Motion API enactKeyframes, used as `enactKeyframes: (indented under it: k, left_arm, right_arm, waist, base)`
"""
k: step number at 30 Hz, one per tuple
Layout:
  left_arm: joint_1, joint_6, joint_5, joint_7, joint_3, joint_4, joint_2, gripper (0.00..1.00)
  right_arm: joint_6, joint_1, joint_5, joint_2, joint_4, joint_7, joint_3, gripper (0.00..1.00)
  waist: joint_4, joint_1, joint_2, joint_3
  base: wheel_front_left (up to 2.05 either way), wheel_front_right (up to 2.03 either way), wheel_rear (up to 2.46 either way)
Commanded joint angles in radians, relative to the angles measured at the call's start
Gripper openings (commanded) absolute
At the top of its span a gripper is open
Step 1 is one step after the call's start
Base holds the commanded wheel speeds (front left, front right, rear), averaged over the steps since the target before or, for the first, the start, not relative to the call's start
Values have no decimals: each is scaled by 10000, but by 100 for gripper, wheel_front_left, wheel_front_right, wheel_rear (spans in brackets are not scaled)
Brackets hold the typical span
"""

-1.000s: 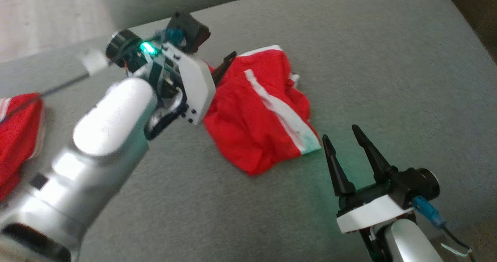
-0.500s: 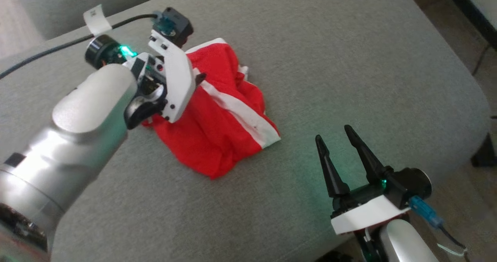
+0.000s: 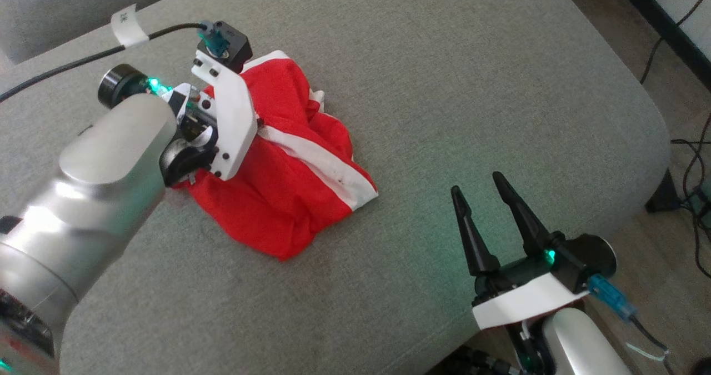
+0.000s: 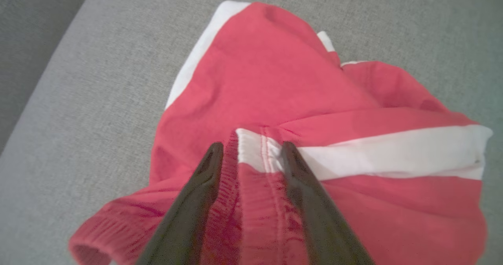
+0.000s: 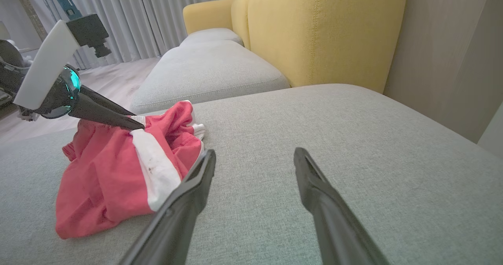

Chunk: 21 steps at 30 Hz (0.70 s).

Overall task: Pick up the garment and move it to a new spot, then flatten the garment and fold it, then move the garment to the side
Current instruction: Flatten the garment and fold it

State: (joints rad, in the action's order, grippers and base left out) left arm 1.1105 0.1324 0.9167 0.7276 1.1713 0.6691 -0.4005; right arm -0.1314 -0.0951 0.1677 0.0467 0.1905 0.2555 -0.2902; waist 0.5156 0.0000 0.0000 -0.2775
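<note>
A crumpled red garment (image 3: 289, 197) with white stripes lies on the grey sofa cushion (image 3: 472, 86). My left gripper (image 4: 251, 149) is down on its left part. The dark fingers stand apart on either side of a raised fold where the elastic waistband meets a white stripe (image 4: 393, 155). In the right wrist view the garment (image 5: 102, 178) lies at the left, with the left gripper (image 5: 137, 125) touching its top. My right gripper (image 3: 475, 181) hovers open and empty over bare cushion to the garment's right, well apart from it, and its own view shows the right gripper (image 5: 255, 153) with wide jaws.
The cushion's rounded edge runs close on the right, with floor and loose cables (image 3: 689, 141) beyond it. A black cable with a white tag (image 3: 125, 25) trails from the left wrist. Yellow backrest (image 5: 322, 33) and another grey cushion (image 5: 212, 68) stand behind.
The head camera has turned, shifting the whole picture left. My left gripper has come from the garment's left edge onto it, its fingers now around a fold. The right gripper has moved a little away from the garment.
</note>
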Motion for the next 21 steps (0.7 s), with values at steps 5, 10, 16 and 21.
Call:
enactKeyframes:
  k: [5, 10, 16, 21]
  left_arm:
    - [733, -18, 565, 123, -154, -357, -319, 0]
    - [881, -18, 943, -420, -227, -645, -141, 0]
    - [1239, -18, 1354, -1605, -715, -1034, 390, 0]
    - [1826, -18, 1665, -2853, -1269, -1545, 823, 0]
  right_arm:
    - [7, -199, 88, 35, -341, 63, -140, 100]
    - [7, -195, 64, 35, -317, 63, -92, 100]
    - [7, -146, -84, 35, -269, 63, 31, 100]
    - [7, -34, -398, 35, -162, 63, 182, 100]
  waist:
    - [-15, 0, 0, 14]
    - [-168, 0, 0, 104]
    - [-536, 0, 0, 441]
    - [-1016, 0, 0, 1056]
  base:
    - [0, 0, 0]
    - [0, 0, 0]
    - [0, 0, 0]
    - [0, 0, 0]
